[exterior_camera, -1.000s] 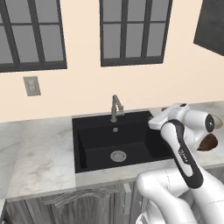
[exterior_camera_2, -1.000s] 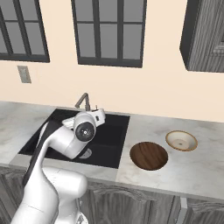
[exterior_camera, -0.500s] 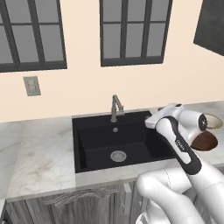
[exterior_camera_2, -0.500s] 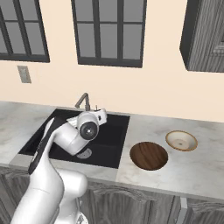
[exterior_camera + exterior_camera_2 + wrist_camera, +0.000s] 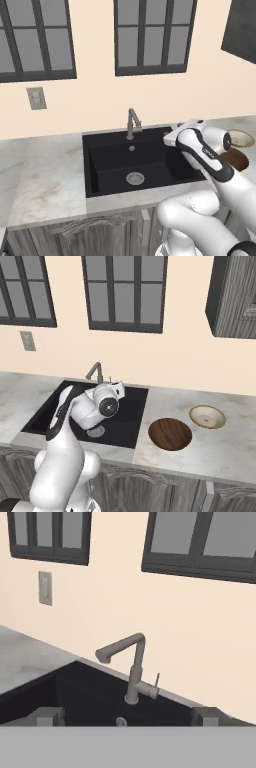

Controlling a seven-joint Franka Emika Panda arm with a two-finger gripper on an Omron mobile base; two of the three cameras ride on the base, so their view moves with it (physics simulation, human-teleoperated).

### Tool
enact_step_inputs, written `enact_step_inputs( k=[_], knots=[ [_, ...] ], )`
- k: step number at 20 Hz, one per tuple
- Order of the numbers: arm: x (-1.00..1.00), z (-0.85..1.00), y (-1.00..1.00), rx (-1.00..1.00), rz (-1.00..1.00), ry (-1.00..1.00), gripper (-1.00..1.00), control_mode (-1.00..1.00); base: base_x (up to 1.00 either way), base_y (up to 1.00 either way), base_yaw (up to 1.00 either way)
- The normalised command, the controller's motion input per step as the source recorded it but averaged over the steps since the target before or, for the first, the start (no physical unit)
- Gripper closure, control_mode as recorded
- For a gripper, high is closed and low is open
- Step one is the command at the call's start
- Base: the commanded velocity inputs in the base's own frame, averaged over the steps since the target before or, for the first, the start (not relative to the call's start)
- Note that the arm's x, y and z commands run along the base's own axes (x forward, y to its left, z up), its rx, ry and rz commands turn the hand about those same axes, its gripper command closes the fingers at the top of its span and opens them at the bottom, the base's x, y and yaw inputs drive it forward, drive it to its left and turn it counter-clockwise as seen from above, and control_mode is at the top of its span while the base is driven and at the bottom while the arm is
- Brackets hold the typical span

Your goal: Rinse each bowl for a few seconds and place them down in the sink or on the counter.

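At the far left, a pale wall plate (image 5: pixel 36 98) is sitting on the cream wall above the marble-look worktop (image 5: pixel 42 185), with dark-framed windows (image 5: pixel 152 36) running along higher up. Moving right, the black sink (image 5: pixel 107 165) is lying sunk into the worktop, its round silver drain (image 5: pixel 135 178) showing in the basin floor and the grey angular tap (image 5: pixel 132 122) standing upright at the back rim. In the hand view the tap (image 5: pixel 131 669) is rising straight ahead with its spout reaching toward the left, a small lever (image 5: pixel 156 682) sticking out at its base. The gripper (image 5: pixel 125 716) is hovering over the right part of the basin, close to the back rim; its jaws are standing wide apart and holding nothing, the two grey fingertips (image 5: pixel 49 715) showing far from each other. Right of the sink, the dark brown bowl (image 5: pixel 170 433) is resting upside down on the worktop near the basin's edge. The tan-rimmed bowl (image 5: pixel 207 416) is sitting just beside it, further right and a little further back. A dark wall cabinet (image 5: pixel 235 296) is hanging above them.
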Motion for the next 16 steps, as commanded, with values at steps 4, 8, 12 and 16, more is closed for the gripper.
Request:
enact_step_inputs(
  k=[4, 8, 12, 16],
  knots=[
    [0.18, -0.13, 0.0, 0.02, 0.03, -0.07, -1.0, -1.0, 0.0, 0.0, 0.0],
    [0.2, -0.1, 0.03, 0.01, 0.02, -0.05, -1.0, -1.0, 0.0, 0.0, 0.0],
    [0.22, -0.01, 0.07, 0.01, 0.0, 0.0, -1.0, -1.0, 0.0, 0.0, 0.0],
    [0.2, 0.0, 0.07, 0.0, 0.0, 0.01, -1.0, -1.0, 0.0, 0.0, 0.0]
  ],
)
